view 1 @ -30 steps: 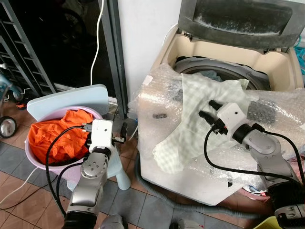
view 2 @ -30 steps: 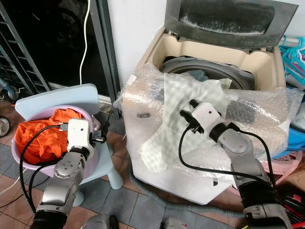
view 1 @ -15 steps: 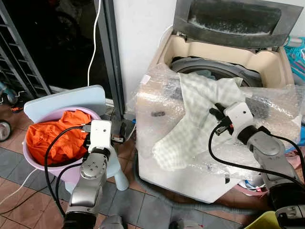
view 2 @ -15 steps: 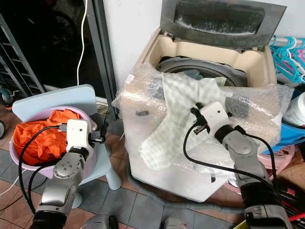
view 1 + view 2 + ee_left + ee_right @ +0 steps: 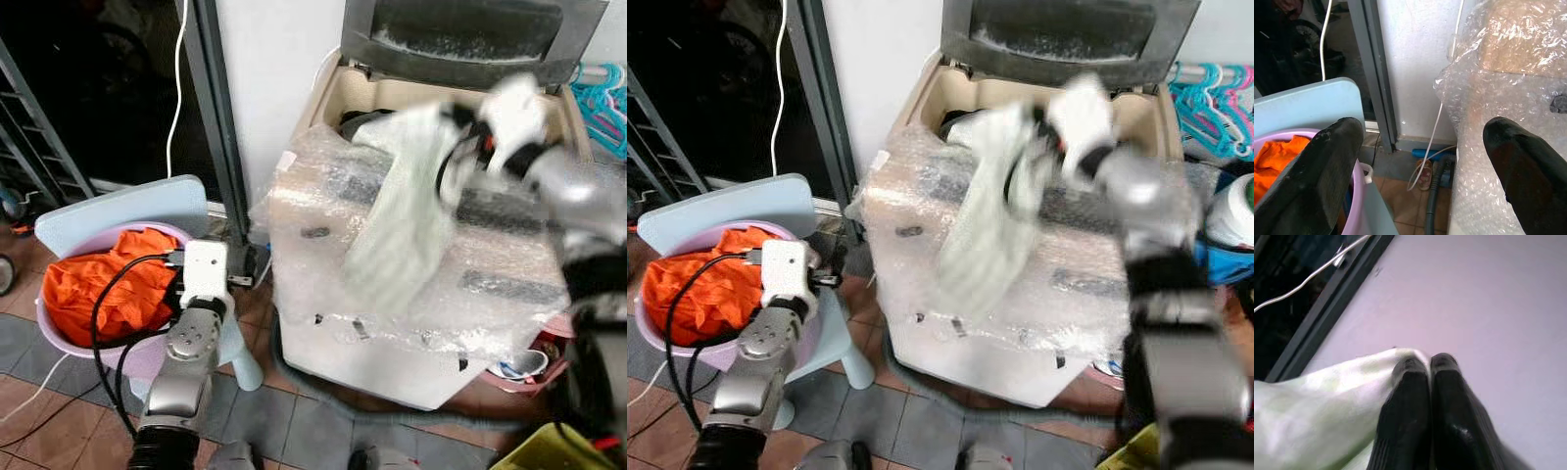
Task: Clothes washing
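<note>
Right gripper (image 5: 1422, 367), upper right of frame, is clamped on the pale cloth (image 5: 402, 211) above the washing machine (image 5: 411, 323). Carry it fully over the drum before releasing. Left gripper (image 5: 1420, 161) is spread, idle.

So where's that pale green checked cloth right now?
The pale green checked cloth hangs from the right gripper above the bubble-wrapped washing machine.

A pale green checked cloth (image 5: 397, 220), orange clothes (image 5: 98, 284) in a lilac basin (image 5: 59, 338), and a beige washing machine (image 5: 392, 98) are seen.
</note>
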